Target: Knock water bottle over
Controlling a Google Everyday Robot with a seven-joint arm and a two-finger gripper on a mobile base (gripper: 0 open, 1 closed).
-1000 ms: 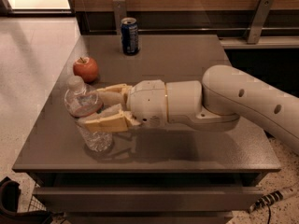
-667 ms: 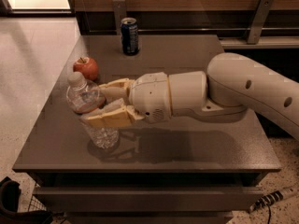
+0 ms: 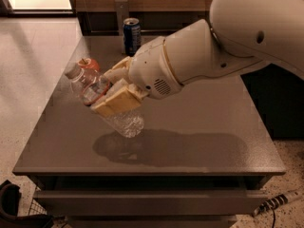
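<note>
The water bottle (image 3: pixel 124 122) is clear ribbed plastic with a white cap (image 3: pixel 72 71) and a red label band. It is tilted far over to the left, its cap pointing up and left, its base near the table. My gripper (image 3: pixel 114 90) has its tan fingers (image 3: pixel 116 103) on either side of the bottle's middle, touching it. The white arm reaches in from the upper right and hides part of the bottle.
A dark blue soda can (image 3: pixel 131 35) stands upright at the back of the grey table (image 3: pixel 199 132). A red apple (image 3: pixel 88 64) lies just behind the bottle's cap. The table's left edge is close to the bottle. A drawer front runs below the table's front edge.
The bottle went from upright to steeply tilted leftward with the gripper around it. The arm has swung up and now fills the upper right of the view.
</note>
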